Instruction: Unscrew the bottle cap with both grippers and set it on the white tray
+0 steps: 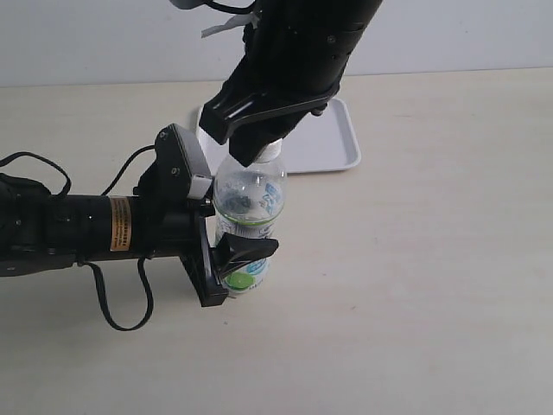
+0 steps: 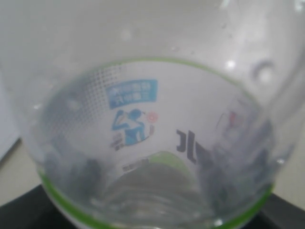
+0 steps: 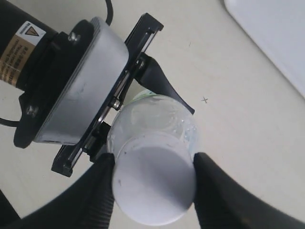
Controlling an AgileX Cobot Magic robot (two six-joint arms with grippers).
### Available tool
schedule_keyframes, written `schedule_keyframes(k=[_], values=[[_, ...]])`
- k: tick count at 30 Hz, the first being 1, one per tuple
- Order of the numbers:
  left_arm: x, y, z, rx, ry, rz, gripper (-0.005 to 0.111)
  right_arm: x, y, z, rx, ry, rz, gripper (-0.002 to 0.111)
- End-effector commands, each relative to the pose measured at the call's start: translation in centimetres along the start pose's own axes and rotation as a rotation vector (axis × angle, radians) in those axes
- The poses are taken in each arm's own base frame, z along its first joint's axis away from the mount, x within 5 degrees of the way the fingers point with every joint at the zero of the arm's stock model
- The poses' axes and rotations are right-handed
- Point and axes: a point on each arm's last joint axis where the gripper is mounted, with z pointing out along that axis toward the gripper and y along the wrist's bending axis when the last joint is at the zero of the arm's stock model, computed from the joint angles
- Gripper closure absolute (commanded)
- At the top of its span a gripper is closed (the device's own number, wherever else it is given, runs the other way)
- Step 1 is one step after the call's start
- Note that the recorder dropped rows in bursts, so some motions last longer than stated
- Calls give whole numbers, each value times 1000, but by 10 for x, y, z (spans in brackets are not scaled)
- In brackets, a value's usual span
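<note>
The right pincer [image 3: 153,183] comes down from above, and its two black fingers [image 3: 95,195] press against opposite sides of the bottle cap [image 3: 155,191], closed on it. The white cap sits on the neck of the bottle [image 1: 249,203], which is held upright above the desk [image 1: 415,259]. Lower down, the left pincer [image 1: 235,251] reaches in sideways and grips the bottle's labelled body, with one dark finger lying across the front of the label. Its wrist camera sits so close that the clear wall and the blue, green and white label fill the whole view. The long black arm behind it, with an orange sticker and looping cables, lies low over the desk. The white tray [image 1: 333,143] rests on the desk just beyond the bottle, partly hidden by the right arm.
</note>
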Motion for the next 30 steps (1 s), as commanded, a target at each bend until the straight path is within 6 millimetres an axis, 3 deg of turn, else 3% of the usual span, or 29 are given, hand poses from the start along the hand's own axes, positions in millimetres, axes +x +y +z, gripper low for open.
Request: schedule_keyframes(k=[1, 3, 9, 15, 30], values=[[-1, -2, 1, 12, -4, 5, 107, -1, 0, -2, 0, -12, 5, 96], [-1, -2, 1, 12, -4, 5, 107, -1, 0, -2, 0, -12, 5, 108], [-1, -3, 1, 13, -4, 6, 107, -1, 0, -2, 2, -8, -147, 108], [-1, -2, 1, 12, -2, 6, 107, -1, 0, -2, 4, -7, -495, 108], [-1, -3, 1, 16, -3, 4, 107, -1, -1, -2, 10, -8, -1087, 108]])
